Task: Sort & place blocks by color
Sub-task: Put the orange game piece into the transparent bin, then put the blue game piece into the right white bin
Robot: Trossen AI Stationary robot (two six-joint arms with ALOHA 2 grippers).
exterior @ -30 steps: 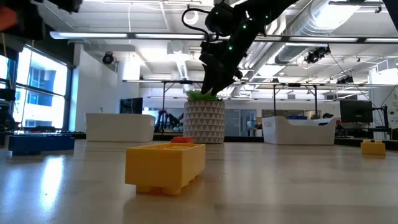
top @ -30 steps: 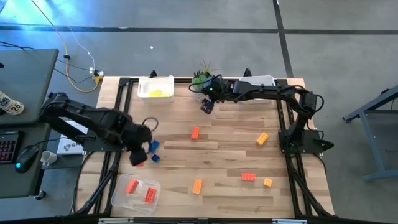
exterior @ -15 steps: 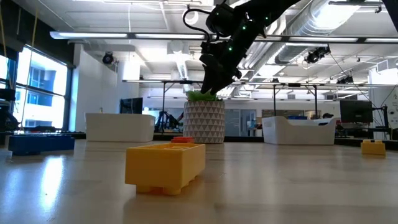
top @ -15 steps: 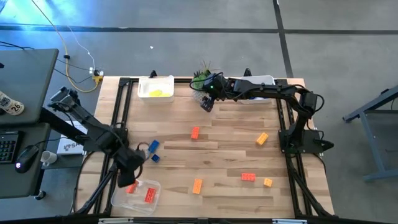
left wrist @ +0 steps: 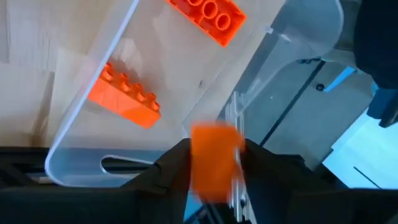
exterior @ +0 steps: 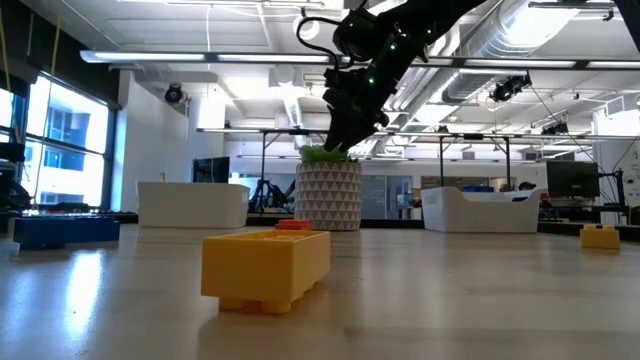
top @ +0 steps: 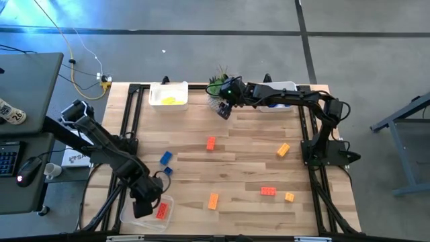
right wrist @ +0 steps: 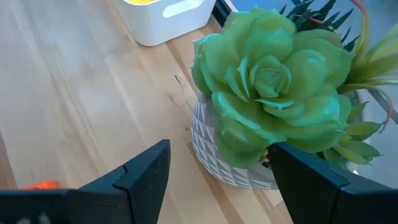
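**2 arms at the block-sorting counter**

2 red-orange blocks [left wrist: 124, 102] lie in the clear tray [top: 127, 214] at the near left corner of the counter [top: 242, 154]. The left gripper [top: 144, 207] hangs over this tray; in its wrist view a third red-orange block [left wrist: 213, 160] sits between its fingers [left wrist: 168, 171], blurred, and whether the fingers grip it or have parted from it cannot be told. The right gripper [top: 224, 111] hovers above the counter just beside the potted plant [right wrist: 273, 93] at the far edge, its fingers [right wrist: 146, 171] spread wide and holding nothing. Loose blocks remain on the wood: 2 blue blocks [top: 165, 158] near the left arm, 1 red-orange block [top: 211, 143] at centre, another red-orange block [top: 268, 191] nearer the front, and 3 yellow-orange blocks [top: 283, 150] spread across the right and front. A white tray [top: 168, 89] at the far left holds yellow pieces; another white tray [exterior: 480, 210] stands right of the plant.
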